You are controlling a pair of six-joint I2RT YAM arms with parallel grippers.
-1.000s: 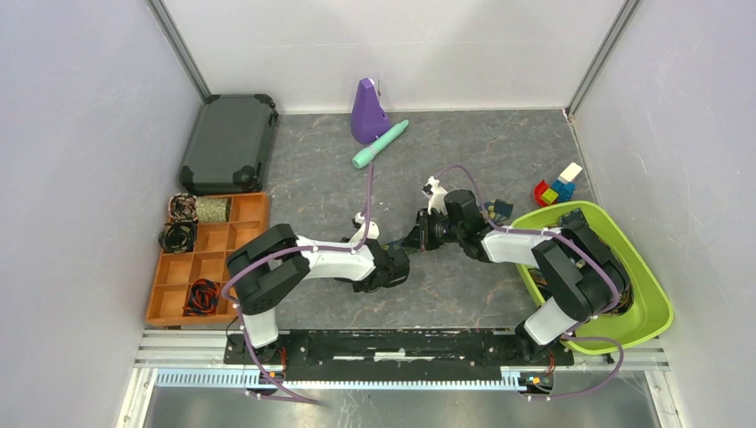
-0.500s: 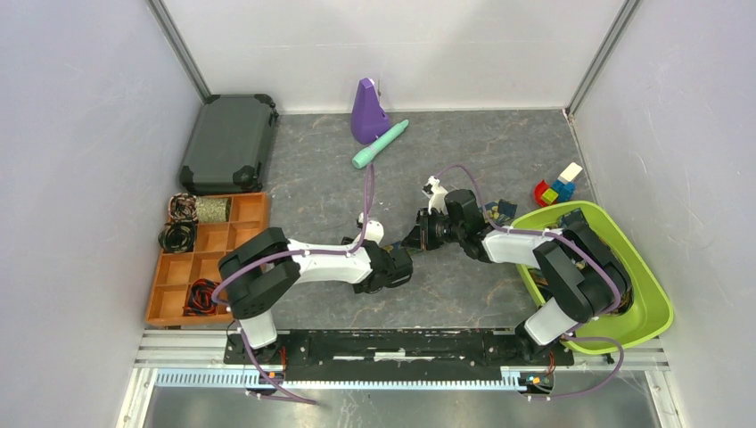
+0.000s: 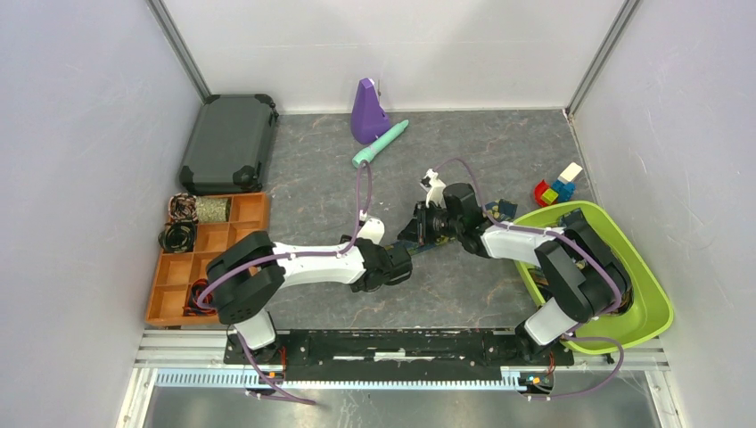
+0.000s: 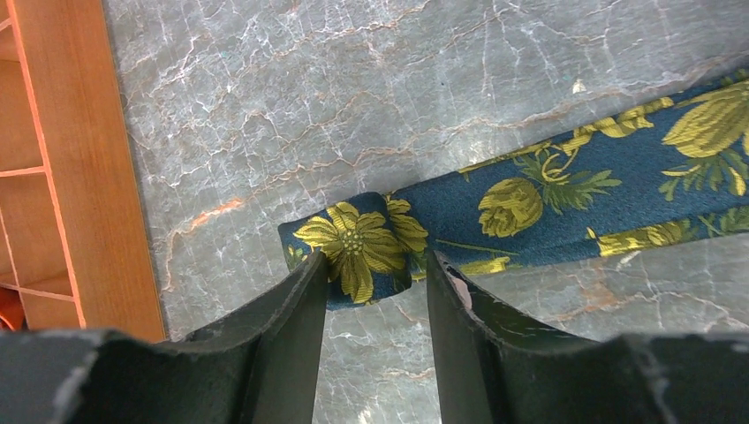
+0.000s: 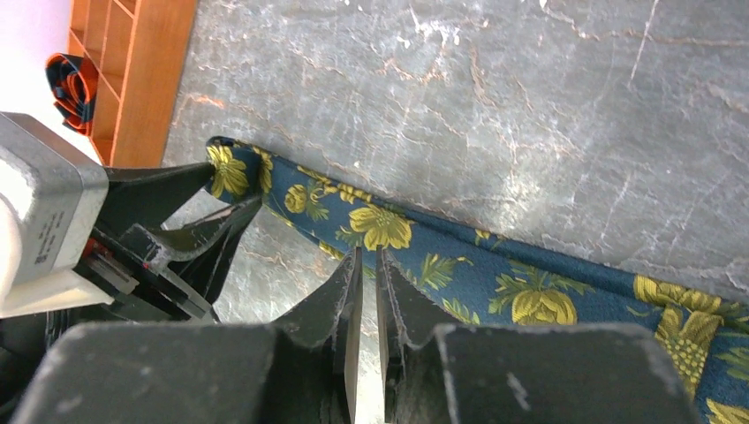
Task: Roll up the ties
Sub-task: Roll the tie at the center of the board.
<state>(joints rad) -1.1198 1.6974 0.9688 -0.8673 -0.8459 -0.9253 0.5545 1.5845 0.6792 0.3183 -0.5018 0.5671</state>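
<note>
We identify the workpiece as a long, narrow navy fabric tie with a yellow-gold floral print (image 4: 548,203). It lies on the grey marble-patterned table surface (image 4: 353,88) near the table centre and runs diagonally away from the orange wooden compartment tray (image 4: 79,177). Its narrow end is folded back on itself into a short first turn, and the rest lies as a flat strip. One long edge is slightly raised and creased. A coiled black-red tie (image 5: 75,79) sits in a tray compartment.

The left gripper (image 4: 375,269) points down at the table. Its two dark fingers are opening on both sides of the folded end. In the top view, we see the left arm (image 3: 312,263) stretched low toward the right.

The right gripper (image 5: 364,256) has its fingers drawn almost together, with only a thin slot between them. The tips hover above the flat strip further along. The right arm (image 3: 517,242) reaches left from beside the lime-green plastic tub (image 3: 655,303). The two grippers sit near each other.
</note>
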